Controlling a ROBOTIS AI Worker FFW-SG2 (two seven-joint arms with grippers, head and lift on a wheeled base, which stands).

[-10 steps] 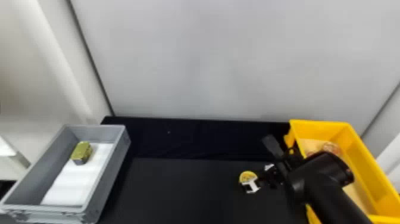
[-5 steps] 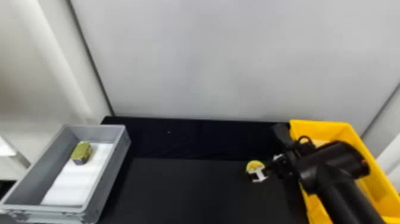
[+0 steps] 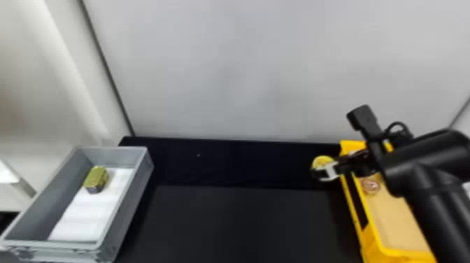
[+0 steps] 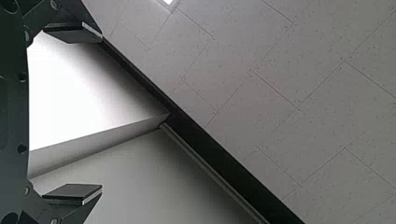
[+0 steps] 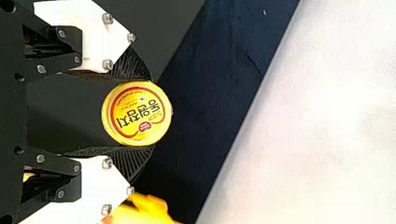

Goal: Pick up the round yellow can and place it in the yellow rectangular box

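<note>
Smooth, moulded-looking plastic is seen in the grey box [image 3: 45, 210] at the left and the yellow box [image 3: 372, 241] at the right. The near table top [image 3: 244, 224] is finished matt; beyond it, faintly creased dark cloth [image 5: 210, 88] is laid. The can [image 5: 137, 113] is smoothly faced, and the far wall [image 3: 227, 70] is left smooth and pale.

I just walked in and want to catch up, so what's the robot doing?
The robot's right gripper is holding the round yellow can between its fingers. In the head view the can appears just left of the yellow rectangular box, not yet inside. The left gripper is empty. A yellow-green block sits in the gray box.
</note>
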